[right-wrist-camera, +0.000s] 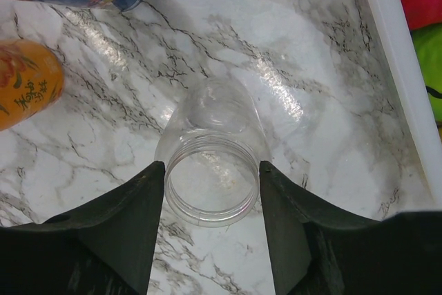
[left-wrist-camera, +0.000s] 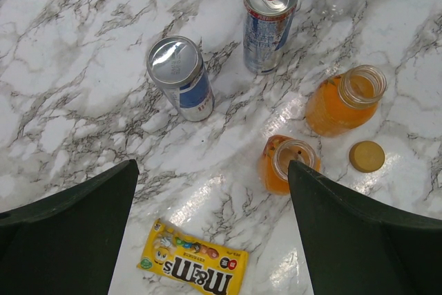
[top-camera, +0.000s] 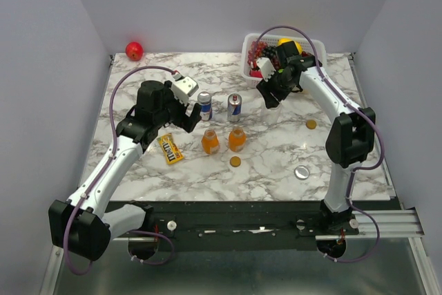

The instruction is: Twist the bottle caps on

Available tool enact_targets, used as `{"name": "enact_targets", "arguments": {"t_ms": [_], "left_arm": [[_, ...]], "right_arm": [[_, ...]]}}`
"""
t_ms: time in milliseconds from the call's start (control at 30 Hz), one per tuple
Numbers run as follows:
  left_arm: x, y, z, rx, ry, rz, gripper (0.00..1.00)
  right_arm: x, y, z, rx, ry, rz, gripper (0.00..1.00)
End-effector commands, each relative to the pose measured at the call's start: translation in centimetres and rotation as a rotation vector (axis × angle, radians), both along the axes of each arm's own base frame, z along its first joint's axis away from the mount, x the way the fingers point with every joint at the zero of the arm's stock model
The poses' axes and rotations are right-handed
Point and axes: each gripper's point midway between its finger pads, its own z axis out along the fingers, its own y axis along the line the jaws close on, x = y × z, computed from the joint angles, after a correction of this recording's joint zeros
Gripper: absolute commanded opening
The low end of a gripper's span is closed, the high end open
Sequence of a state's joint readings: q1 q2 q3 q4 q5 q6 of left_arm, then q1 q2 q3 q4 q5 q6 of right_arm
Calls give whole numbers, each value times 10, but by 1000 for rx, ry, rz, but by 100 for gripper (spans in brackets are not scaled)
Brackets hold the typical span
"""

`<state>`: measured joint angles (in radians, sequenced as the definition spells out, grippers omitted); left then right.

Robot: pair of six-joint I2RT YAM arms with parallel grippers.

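The right end effector (right-wrist-camera: 212, 168) straddles the mouth of the clear jar (right-wrist-camera: 210, 119), which stands on the worktop (top-camera: 276, 150) towards its far edge, beside the basket (right-wrist-camera: 395, 53). Its fingers (right-wrist-camera: 148, 205) lie along the rim on both sides; I cannot tell whether they clamp it. The left end effector (left-wrist-camera: 213, 170) hangs wide open and empty over the cans (left-wrist-camera: 181, 77). Two uncapped bottles (top-camera: 210, 141) (top-camera: 237, 139) stand mid-worktop, with one orange cap (top-camera: 235, 161) just beside them. A second cap (top-camera: 311, 124) and the silver lid (top-camera: 302, 172) lie nearer the right edge.

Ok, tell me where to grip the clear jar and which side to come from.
Take the jar by its wall just under the threaded mouth, coming down from above. It stands upright and round, so opposite sides are free; the basket close beside it would likely crowd a sideways approach.
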<state>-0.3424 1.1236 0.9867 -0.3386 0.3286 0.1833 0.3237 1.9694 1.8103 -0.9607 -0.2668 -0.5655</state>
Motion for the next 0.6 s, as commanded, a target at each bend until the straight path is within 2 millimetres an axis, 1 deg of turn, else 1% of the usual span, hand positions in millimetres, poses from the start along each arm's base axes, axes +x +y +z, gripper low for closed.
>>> {"name": "enact_targets", "arguments": {"t_ms": [0,133,200,300,367,400,467,500,567], "left_arm": [[2,-7,12,-18,-35,-34,99],[3,-9,12,-27,-36,-40,99],[4,-10,12,-33,-34,-43,99],[3,-13,12,-43,-30,-56,99],[1,-16,13,-52,-27,-75,99],[1,-17,13,-55,-28,-83,99],[1,-20,13,-60,-26,-95,99],[1,-23,13,-62,-26,-100,99],[2,-27,16,-70,-42,-115,99]], "right_arm": [[-11,-2,-9,-12,50,-4,62],[-11,-5,-5,-21,35,-17,61],[-11,-7,-4,-29,32,-19,59],[-12,-10,-9,-47,39,-24,59],[-14,-13,-13,-56,46,-23,52],[-15,-13,-14,-57,48,-22,46],[-18,-13,-14,-57,54,-16,40],[-19,-14,-11,-55,50,-14,37],[-23,-14,-1,-49,36,-5,35]]}}
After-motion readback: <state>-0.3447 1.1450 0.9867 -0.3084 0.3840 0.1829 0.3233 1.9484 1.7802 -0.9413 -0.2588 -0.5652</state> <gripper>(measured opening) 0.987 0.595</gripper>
